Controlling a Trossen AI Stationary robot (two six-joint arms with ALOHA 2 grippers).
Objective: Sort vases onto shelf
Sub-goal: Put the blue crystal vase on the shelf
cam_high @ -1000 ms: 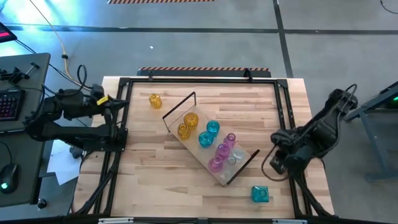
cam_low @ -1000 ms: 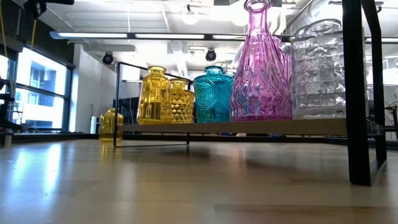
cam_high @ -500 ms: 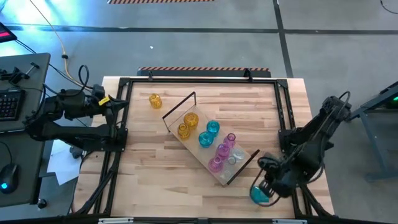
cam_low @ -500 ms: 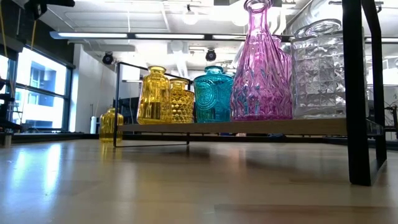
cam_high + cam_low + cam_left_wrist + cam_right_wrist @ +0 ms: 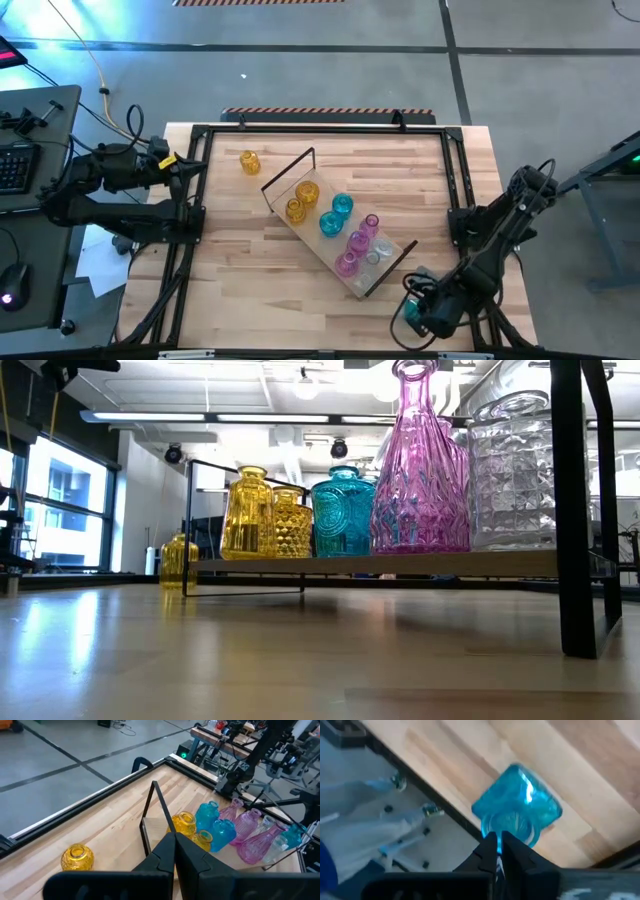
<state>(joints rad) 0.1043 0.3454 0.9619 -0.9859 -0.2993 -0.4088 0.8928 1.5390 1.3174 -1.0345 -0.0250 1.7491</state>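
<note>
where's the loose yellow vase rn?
High view: the loose yellow vase stands on the tabletop's far-left part, just off the shelf, nearest the left arm.

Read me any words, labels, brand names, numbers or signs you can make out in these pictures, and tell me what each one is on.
No text can be read in any view.
Teal glass vase on the light-wood shelf: a round embossed pattern, no legible letters.
Black keyboard on the desk beside the table: keys too small to read.
Orange-and-black striped strip behind the table: a hazard pattern, no words.
Square teal glass vase on the table near the right claw: no label.
</note>
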